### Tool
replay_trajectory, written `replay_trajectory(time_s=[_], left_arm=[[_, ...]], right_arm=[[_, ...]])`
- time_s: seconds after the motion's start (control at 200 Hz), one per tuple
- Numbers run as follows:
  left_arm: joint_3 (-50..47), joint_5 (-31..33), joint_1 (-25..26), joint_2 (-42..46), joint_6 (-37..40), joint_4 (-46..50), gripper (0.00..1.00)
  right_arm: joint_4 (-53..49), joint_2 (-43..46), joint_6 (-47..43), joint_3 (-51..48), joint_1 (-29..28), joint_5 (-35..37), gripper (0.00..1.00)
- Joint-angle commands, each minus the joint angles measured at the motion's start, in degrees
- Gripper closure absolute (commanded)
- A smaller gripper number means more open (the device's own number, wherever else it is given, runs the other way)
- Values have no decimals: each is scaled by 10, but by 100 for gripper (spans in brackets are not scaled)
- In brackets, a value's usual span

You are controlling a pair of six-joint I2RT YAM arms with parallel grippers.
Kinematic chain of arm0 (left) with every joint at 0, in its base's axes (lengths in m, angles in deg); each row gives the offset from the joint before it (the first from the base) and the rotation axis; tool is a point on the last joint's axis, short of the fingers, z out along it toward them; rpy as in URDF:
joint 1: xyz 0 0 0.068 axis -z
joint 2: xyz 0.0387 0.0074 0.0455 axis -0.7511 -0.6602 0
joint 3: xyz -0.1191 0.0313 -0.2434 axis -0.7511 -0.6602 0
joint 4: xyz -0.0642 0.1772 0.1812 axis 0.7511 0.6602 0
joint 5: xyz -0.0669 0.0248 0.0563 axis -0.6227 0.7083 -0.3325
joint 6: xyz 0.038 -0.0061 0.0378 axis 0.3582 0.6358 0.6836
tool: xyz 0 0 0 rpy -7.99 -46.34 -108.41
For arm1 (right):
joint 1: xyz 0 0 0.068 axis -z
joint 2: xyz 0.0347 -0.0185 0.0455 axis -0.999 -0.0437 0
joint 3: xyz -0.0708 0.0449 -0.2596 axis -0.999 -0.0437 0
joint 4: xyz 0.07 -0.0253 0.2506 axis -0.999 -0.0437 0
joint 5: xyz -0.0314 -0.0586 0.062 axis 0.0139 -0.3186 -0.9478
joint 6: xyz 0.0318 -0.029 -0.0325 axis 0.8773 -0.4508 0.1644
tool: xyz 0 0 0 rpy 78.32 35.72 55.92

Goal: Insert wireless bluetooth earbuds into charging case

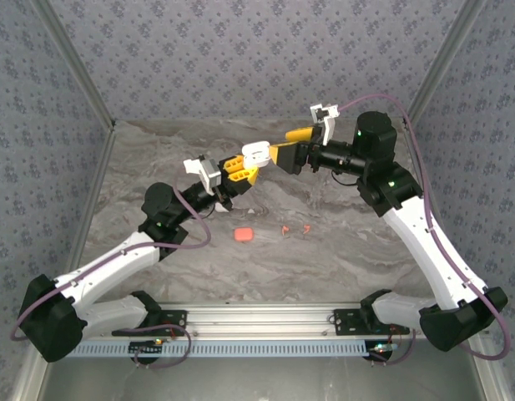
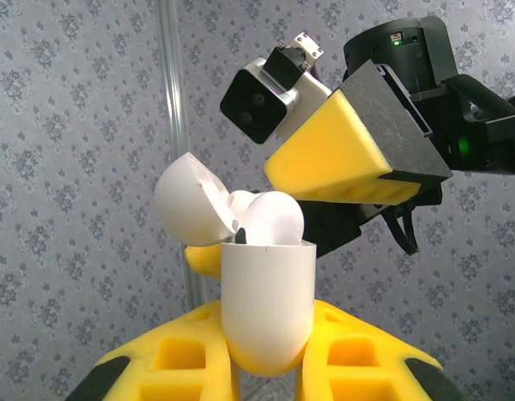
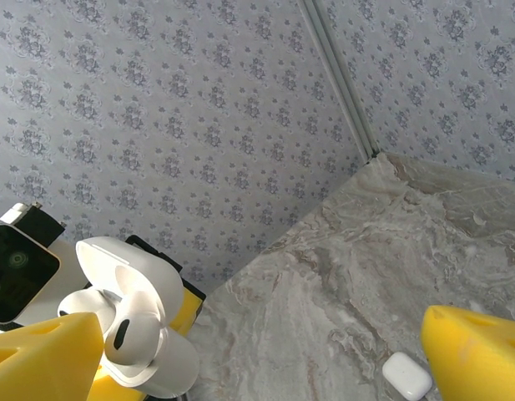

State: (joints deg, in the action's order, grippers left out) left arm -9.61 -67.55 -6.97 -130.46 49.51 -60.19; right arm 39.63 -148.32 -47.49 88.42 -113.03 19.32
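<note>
My left gripper point(image 1: 240, 170) is raised above the table, shut on the body of a white charging case point(image 2: 265, 301). The case stands upright between the yellow fingers point(image 2: 169, 359) with its lid point(image 2: 194, 200) swung open to the left. White earbuds point(image 2: 272, 219) sit in the case's mouth, heads showing above the rim. My right gripper point(image 1: 289, 144) hovers just right of the case, open, with one yellow finger point(image 2: 332, 159) above and behind it. In the right wrist view the same case point(image 3: 161, 368) and an earbud point(image 3: 128, 330) lie beside the left finger point(image 3: 40, 359).
A coral case point(image 1: 244, 235) lies on the marble table point(image 1: 340, 251), with two tiny coral earbuds point(image 1: 285, 229) point(image 1: 306, 227) to its right. Another closed white case point(image 3: 406, 375) rests on the table below the left gripper. Patterned walls point(image 1: 240, 58) enclose the back and sides.
</note>
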Motion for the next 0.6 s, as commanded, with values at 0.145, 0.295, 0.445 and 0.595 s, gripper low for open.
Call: replay_trajectory(time_s=[0.145, 0.295, 0.445, 0.595], left_arm=[[18, 10, 3, 0, 3, -25, 100], [12, 31, 4, -2, 13, -16, 100], [5, 44, 3, -9, 23, -18, 100], [4, 45, 3, -19, 21, -26, 100]], right_arm=[[7, 14, 16, 15, -3, 18, 0], [-29, 31, 68, 27, -6, 89, 1], [-144, 26, 102, 72, -20, 156, 5], [-210, 11, 100, 114, -53, 176, 14]])
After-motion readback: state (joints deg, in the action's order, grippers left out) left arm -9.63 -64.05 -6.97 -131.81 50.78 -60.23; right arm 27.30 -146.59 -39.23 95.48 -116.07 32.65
